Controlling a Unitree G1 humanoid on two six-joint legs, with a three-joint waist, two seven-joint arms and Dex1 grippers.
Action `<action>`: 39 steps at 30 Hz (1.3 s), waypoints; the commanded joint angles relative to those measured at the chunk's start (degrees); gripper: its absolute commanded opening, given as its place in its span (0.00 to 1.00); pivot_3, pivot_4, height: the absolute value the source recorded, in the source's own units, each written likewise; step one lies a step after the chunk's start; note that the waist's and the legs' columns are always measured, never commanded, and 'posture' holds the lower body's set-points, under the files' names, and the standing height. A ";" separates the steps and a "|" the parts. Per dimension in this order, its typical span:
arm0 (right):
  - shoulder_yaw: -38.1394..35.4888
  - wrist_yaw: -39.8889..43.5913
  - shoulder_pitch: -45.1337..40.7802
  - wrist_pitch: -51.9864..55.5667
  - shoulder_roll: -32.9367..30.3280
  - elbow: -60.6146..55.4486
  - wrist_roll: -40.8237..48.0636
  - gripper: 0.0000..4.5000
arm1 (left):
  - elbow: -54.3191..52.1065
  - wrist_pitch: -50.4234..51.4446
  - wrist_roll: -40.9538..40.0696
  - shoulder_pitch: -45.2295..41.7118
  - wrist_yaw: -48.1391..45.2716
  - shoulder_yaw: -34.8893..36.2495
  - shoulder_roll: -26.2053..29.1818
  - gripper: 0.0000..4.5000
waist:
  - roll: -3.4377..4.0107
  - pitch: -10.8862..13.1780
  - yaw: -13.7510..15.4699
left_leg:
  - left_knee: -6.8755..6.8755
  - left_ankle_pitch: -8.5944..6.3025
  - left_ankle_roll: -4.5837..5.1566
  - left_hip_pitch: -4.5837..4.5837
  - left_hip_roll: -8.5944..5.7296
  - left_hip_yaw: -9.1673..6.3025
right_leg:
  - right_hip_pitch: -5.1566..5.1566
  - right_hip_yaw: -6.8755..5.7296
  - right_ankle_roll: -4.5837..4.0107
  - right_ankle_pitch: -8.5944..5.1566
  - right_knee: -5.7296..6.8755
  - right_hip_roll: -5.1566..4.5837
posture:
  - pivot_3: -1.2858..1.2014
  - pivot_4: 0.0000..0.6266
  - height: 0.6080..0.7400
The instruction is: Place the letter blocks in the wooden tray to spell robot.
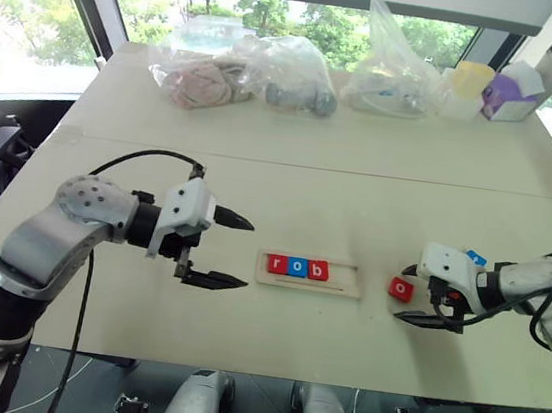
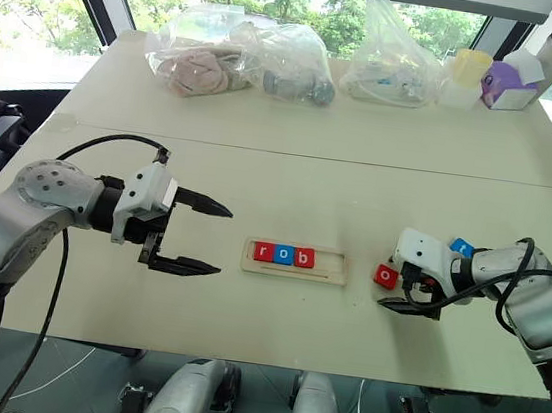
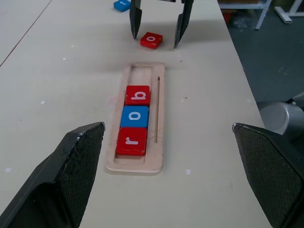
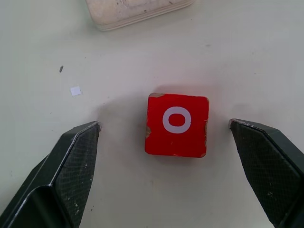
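The letter blocks are small square tiles with white lowercase letters, and we count five of them. Three sit in the wooden tray [image 1: 337,280]: a red r [image 1: 277,263], a blue o [image 1: 297,267] and a red b [image 1: 318,270], packed side by side and touching, filling the tray's end nearer our left arm. The tray is a long, narrow slab of pale wood with a shallow recess and a thin groove running along one edge. Its long axis lies across the table [image 1: 365,137], from 9 o'clock to 3 o'clock in the head views, and the letters read upright from our side. The part of the tray toward 3 o'clock is bare wood.

A red o block [image 4: 176,124] lies flat on the table just off the tray's 3 o'clock end, its corners a little chipped. A blue block [image 1: 475,257] peeks out further toward 3 o'clock, partly behind our right arm; its letter is a t.

Our right gripper [image 4: 166,137] points down at the red o with its fingers spread wide on either side, not touching it. Our left gripper [image 1: 228,251] hangs at 9 o'clock of the tray, well apart from it, fingers spread and holding nothing.
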 commanded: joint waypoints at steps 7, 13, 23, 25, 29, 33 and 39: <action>-1.41 -0.87 -0.14 2.62 1.80 -1.47 -1.36 0.58 | -1.44 -0.61 -0.25 -0.53 0.18 1.51 0.67 1.00 | -0.01 -0.01 -0.12 | 0.00 0.01 -0.02 0.27 0.01 0.01 | 0.23 0.02 -0.06 0.03 0.03 0.01 | 0.52 0.24 1.00; -1.71 -0.94 0.00 3.67 1.61 -2.09 -1.81 0.25 | -1.40 -0.66 -0.25 -0.49 0.38 1.51 0.53 1.00 | -0.01 -0.01 -0.05 | 0.00 0.03 -0.05 0.30 0.01 0.00 | 0.23 0.02 -0.07 0.04 0.10 0.00 | 0.52 0.24 1.00; -0.04 1.86 -13.27 8.49 5.49 -9.22 0.74 0.25 | -1.05 -0.77 -0.05 -0.86 0.64 1.14 0.08 1.00 | 0.02 0.01 -0.55 | 0.00 0.05 -0.09 0.30 0.03 0.02 | 0.11 0.07 -0.07 0.04 0.24 0.04 | 0.52 0.24 1.00; 1.51 3.00 -15.19 9.03 6.71 -10.23 0.49 0.25 | -1.13 -0.76 0.00 -0.92 0.87 1.13 -0.05 1.00 | 0.01 0.01 -0.30 | 0.00 0.07 -0.11 0.30 0.05 -0.02 | 0.07 0.05 -0.07 0.04 0.34 0.07 | 0.52 0.24 1.00; 5.17 4.20 -16.95 7.78 8.76 -10.20 -1.67 0.25 | -1.63 -0.68 -0.16 -0.48 1.61 1.41 -0.06 1.00 | -0.02 0.01 0.15 | 0.00 0.07 -0.12 0.29 -0.03 -0.06 | 0.06 0.01 -0.08 0.04 0.50 -0.03 | 0.52 0.24 1.00; 8.60 5.00 -19.36 6.96 11.64 -8.34 -3.67 0.25 | -2.36 -0.37 -0.29 0.03 2.58 1.64 -0.02 1.00 | -0.02 0.01 -0.15 | 0.03 0.06 -0.11 0.29 -0.09 0.00 | 0.05 0.04 -0.07 0.04 0.52 -0.09 | 0.52 0.24 1.00; 11.20 5.75 -20.09 5.38 13.25 -5.94 -6.19 0.25 | -3.24 0.11 -0.66 0.53 3.55 1.99 0.29 1.00 | -0.02 0.01 -0.02 | 0.04 0.11 -0.18 0.31 -0.05 -0.05 | -0.04 0.02 -0.05 0.05 0.75 -0.01 | 0.52 0.24 1.00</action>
